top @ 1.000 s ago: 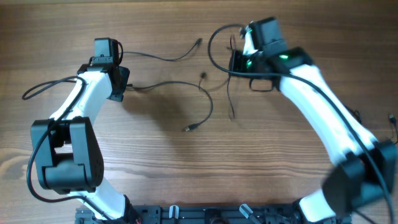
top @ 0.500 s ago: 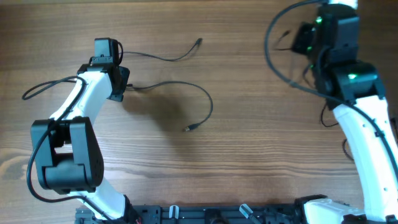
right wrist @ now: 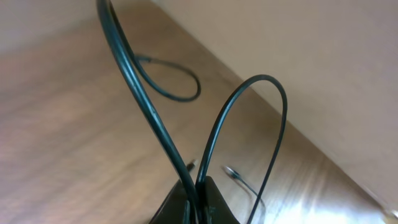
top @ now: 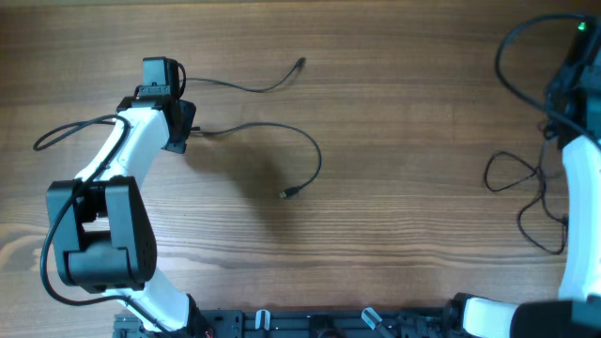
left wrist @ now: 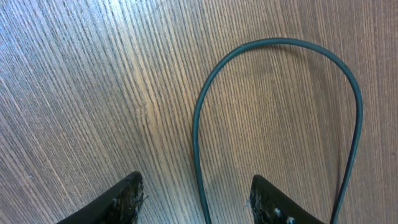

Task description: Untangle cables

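Observation:
One thin black cable lies doubled back on the wooden table at the left: one (top: 246, 87) end runs to a plug at the top centre, the other (top: 302, 141) curves down to a silvery tip (top: 287, 193). My left gripper (top: 183, 130) sits over its bend. In the left wrist view it (left wrist: 198, 199) is open, a cable (left wrist: 196, 124) passing loosely between its fingers and looping away. My right gripper (right wrist: 196, 194) is shut on two strands of a cable (right wrist: 144, 99), lifted off the table. That cable hangs in loops (top: 512, 174) at the far right.
The right arm (top: 582, 188) stands along the right edge of the overhead view, its gripper hidden there. The left arm's own thicker cable (top: 66, 131) loops out to the left. A black rail (top: 310, 324) runs along the near table edge.
The right arm has swung from the upper centre to the far right edge, carrying its cable away from the one on the left. The left arm has not moved.

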